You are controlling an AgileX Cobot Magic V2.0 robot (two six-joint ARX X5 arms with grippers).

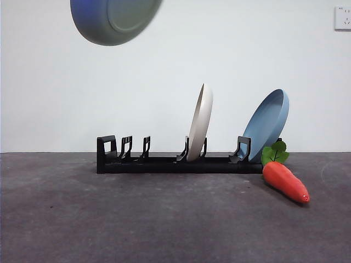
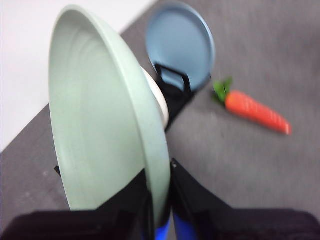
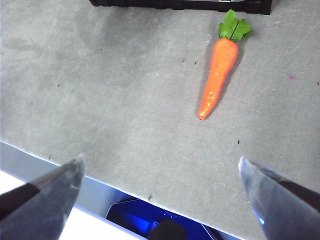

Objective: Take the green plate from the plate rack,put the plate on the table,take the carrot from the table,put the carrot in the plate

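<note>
Clamped by its rim in my left gripper (image 2: pixel 159 200), the pale mint-green round plate (image 2: pixel 100 115) hangs high above the long black plastic rack (image 1: pixel 170 161), clear for lowering; my right gripper (image 3: pixel 160 192) waits wide open above the orange toy carrot (image 3: pixel 218 75).

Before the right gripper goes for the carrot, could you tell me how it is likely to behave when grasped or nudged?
The carrot looks smooth and glossy, so it may slip between the open right gripper jaws. Its round, tapered body lies on the table, so a nudge would probably roll it in a curve. It appears rigid, likely moulded.
</note>
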